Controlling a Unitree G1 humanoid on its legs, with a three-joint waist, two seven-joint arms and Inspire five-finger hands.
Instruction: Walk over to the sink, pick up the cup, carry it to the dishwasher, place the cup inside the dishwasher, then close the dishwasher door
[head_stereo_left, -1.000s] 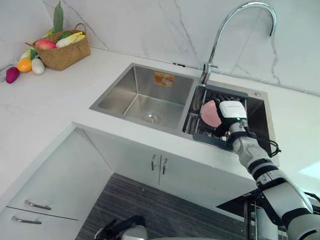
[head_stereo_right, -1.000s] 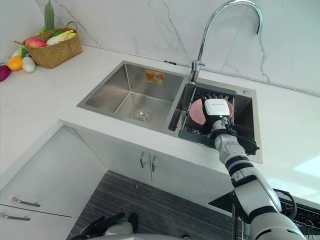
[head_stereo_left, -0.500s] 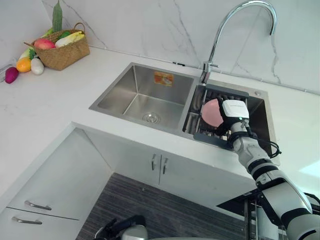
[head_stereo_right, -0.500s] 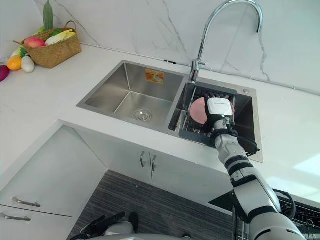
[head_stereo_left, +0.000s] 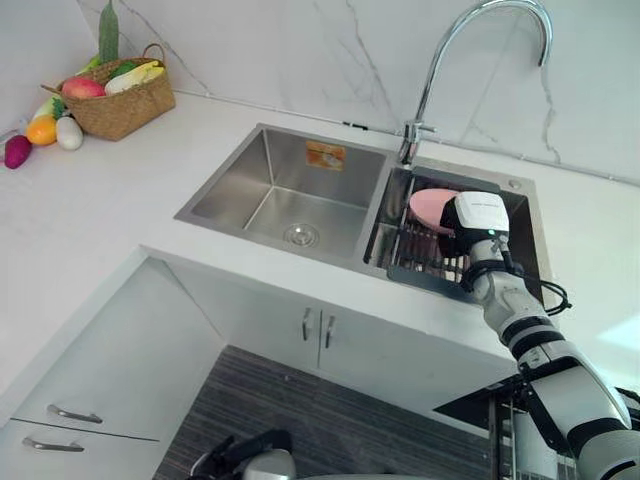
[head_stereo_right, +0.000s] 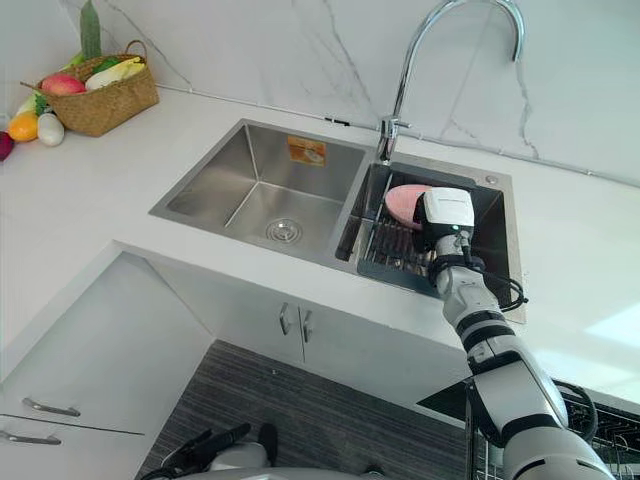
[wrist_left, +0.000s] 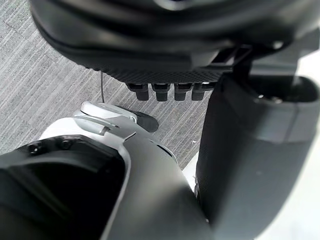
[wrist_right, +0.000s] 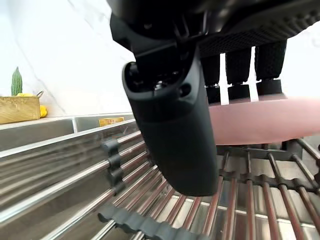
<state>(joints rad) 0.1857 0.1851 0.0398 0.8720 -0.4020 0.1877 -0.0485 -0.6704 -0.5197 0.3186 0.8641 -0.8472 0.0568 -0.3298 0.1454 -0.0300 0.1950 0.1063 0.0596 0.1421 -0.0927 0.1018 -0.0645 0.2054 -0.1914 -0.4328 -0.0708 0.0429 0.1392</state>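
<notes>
White marble counter (head_stereo_left: 120, 200) surrounds the steel double sink (head_stereo_left: 270, 248) as we catch the pick-up step of the job. The right hand (wrist_right: 170, 130) reaches down into the right basin, where the pink plate (head_stereo_left: 430, 205) sits tipped at the far edge of the dark drying rack (head_stereo_left: 410, 262), beneath the tall tap (head_stereo_left: 450, 60). Its fingers (wrist_right: 239, 70) press on the plate's upper side and the thumb crosses the near side, a pinch that looks closed on the plate. We judge the lift comes next, calling for a firm hold and a straight rise clear of the rack bars and basin wall before turning toward the dishwasher. The left hand (wrist_left: 150, 45) hangs over the grey floor (wrist_left: 40, 100); it is open. A fruit basket (head_stereo_left: 125, 100) sits at the counter's far left corner
</notes>
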